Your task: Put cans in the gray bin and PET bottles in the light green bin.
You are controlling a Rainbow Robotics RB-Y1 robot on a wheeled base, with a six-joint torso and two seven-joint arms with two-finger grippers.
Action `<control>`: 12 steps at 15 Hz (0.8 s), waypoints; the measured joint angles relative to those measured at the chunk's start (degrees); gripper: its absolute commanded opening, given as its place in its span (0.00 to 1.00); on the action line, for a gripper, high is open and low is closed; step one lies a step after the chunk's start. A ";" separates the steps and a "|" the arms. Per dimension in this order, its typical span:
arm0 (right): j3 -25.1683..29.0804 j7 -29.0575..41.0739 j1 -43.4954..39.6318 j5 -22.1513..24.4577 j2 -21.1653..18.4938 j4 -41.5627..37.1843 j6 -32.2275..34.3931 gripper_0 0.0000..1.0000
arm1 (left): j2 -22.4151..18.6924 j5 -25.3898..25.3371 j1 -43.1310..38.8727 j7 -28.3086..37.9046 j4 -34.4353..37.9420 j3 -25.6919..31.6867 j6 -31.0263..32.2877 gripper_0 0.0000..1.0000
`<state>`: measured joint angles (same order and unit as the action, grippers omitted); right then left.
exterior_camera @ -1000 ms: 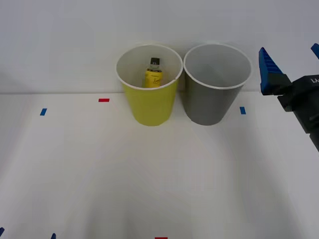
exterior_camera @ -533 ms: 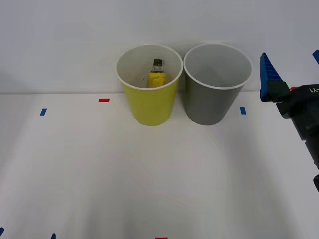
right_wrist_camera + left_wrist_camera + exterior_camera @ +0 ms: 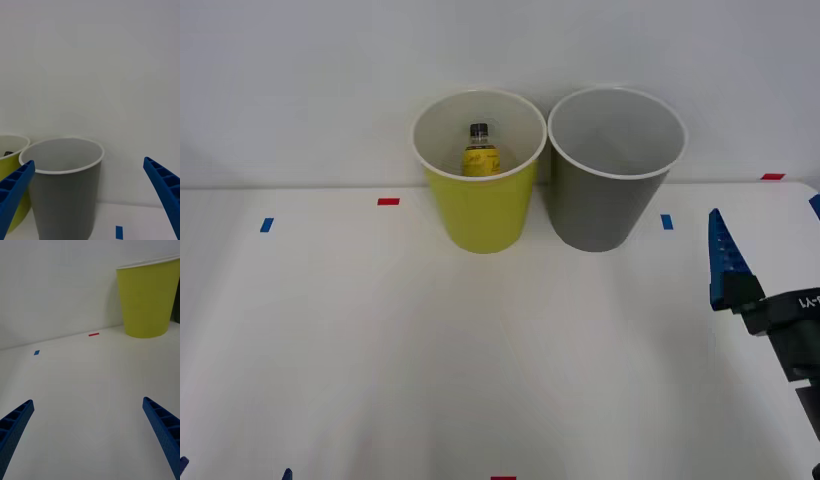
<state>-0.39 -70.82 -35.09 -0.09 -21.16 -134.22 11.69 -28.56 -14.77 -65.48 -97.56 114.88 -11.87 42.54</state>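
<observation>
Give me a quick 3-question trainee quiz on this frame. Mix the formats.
1. True or false: the PET bottle lies on the table in front of the bins.
2. Multiple choice: the gray bin stands A) touching or nearly touching the light green bin, on its right; B) behind it; C) far apart from it.
3. Fill in: the right tool is ___, its blue fingers spread wide.

Key
1. False: it stands inside the light green bin.
2. A
3. open
</observation>
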 measured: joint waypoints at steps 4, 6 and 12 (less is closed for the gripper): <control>0.56 -2.37 -12.01 -1.47 -0.18 0.80 5.76 1.00 | 0.00 0.00 0.00 0.00 0.00 0.00 0.00 1.00; 0.59 -3.82 -16.46 -2.92 -0.16 0.87 6.69 1.00 | 0.00 0.00 0.00 0.00 0.00 0.00 0.00 1.00; -0.49 -4.51 -26.88 -4.82 -0.50 0.83 7.89 1.00 | 0.00 0.00 0.00 0.00 0.00 0.00 0.00 1.00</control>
<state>-0.88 -75.34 -61.97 -4.91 -21.66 -133.40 19.58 -28.56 -14.77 -65.48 -97.56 114.87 -11.87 42.54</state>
